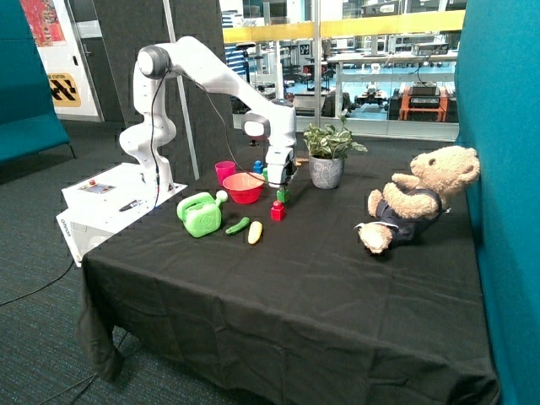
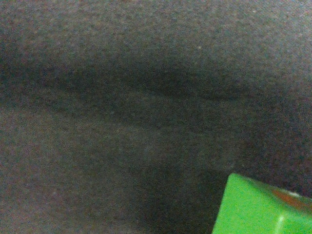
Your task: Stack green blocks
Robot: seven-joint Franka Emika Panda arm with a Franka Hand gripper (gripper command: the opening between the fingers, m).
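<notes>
Two green blocks: one shows clearly, a green block [image 1: 283, 196] on the black tablecloth [image 1: 321, 278], just beside the red bowl [image 1: 244, 187] and near the plant pot [image 1: 326, 171]; the other is behind the bowl's right rim, beside the blue block, so the blocks do not show as stacked.
Wrist view: a corner of a green block [image 2: 258, 207] at the edge, the rest dark cloth.
Gripper: the gripper [image 1: 278, 179] hangs right above the green block, close to it or touching; which, I cannot tell.
Jaws: cannot tell whether they are wide, narrow or holding anything.
Arm: the white arm [image 1: 211, 80] reaches from its base box [image 1: 110, 202] over the bowl.
Red block: a red block [image 1: 277, 210] sits on the cloth just in front of the green one.
Blue block: a blue block [image 1: 257, 167] sits behind the bowl.
Pink cup: a pink cup [image 1: 224, 172] stands behind the bowl.
Watering can: a light-green watering can [image 1: 201, 214] stands beside the bowl, toward the front.
Small toys: a green vegetable [image 1: 237, 226] and a yellow one [image 1: 255, 233] lie near the can.
Teddy bear: a teddy bear [image 1: 415, 202] sits well apart, by the teal wall.
</notes>
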